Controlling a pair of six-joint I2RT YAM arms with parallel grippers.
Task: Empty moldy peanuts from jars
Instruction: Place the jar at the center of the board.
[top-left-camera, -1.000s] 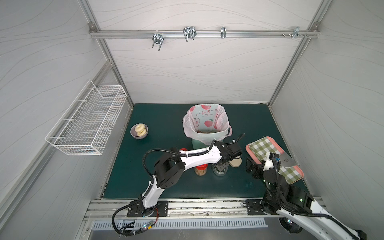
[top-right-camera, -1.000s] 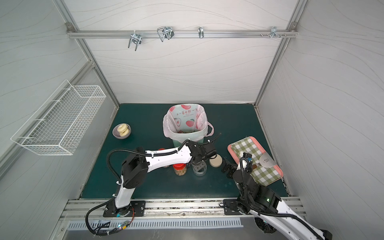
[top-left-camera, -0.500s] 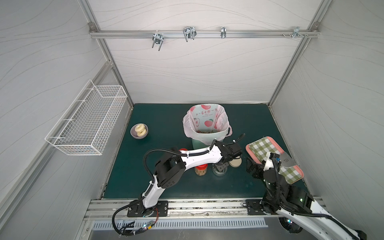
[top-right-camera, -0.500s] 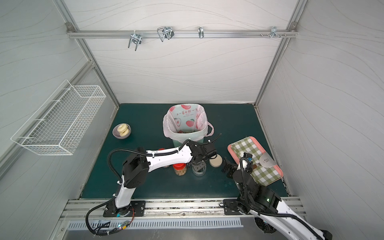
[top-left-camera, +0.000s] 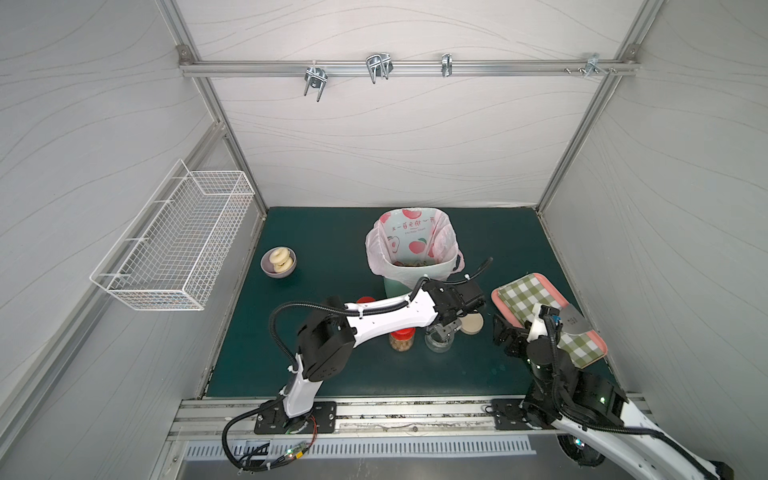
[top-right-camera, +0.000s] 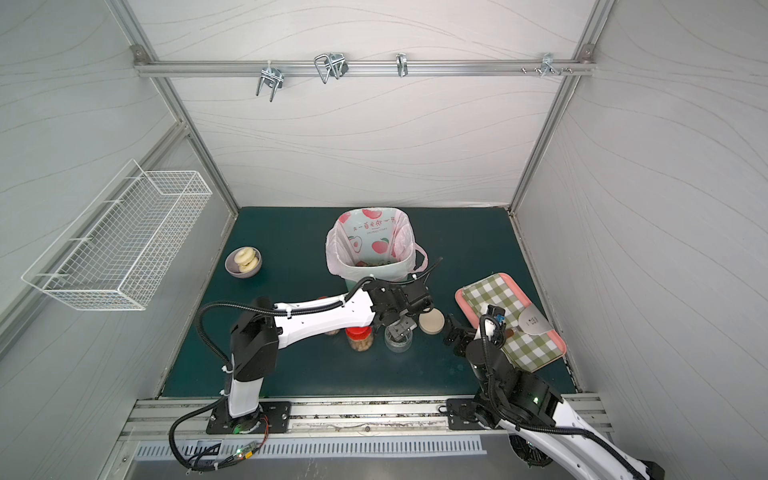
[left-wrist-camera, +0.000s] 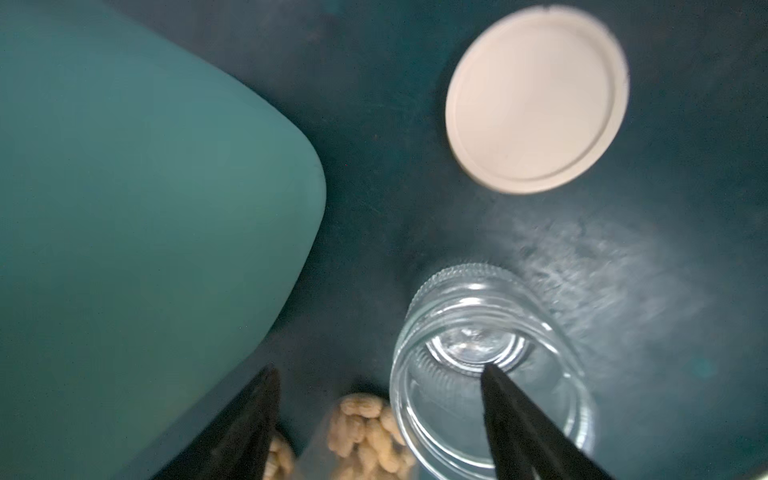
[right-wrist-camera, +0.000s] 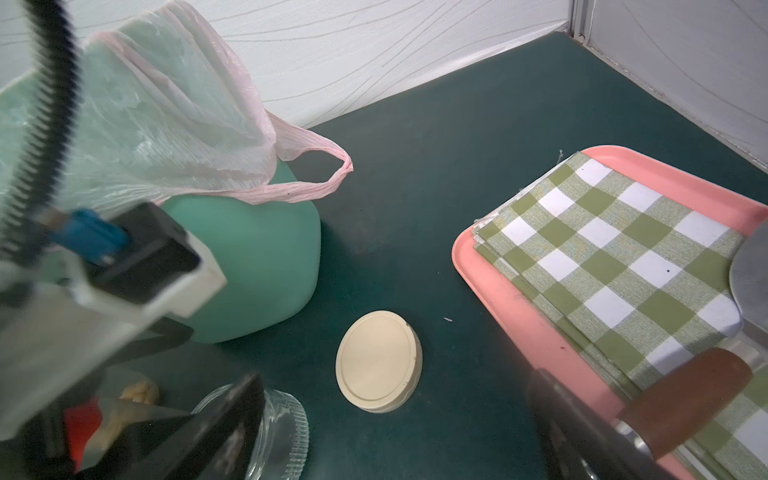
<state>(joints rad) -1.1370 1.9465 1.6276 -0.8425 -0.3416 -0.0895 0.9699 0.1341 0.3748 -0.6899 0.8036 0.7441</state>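
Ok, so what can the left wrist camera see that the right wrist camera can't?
Only the left wrist view looks straight down into the lidless clear jar, right to its bare bottom: no peanuts inside. Only the right wrist view shows the pink tray, its green checked cloth, the pink bag and a red lid. Both show the beige lid lying flat on the mat, the mint-green bin and some peanuts.
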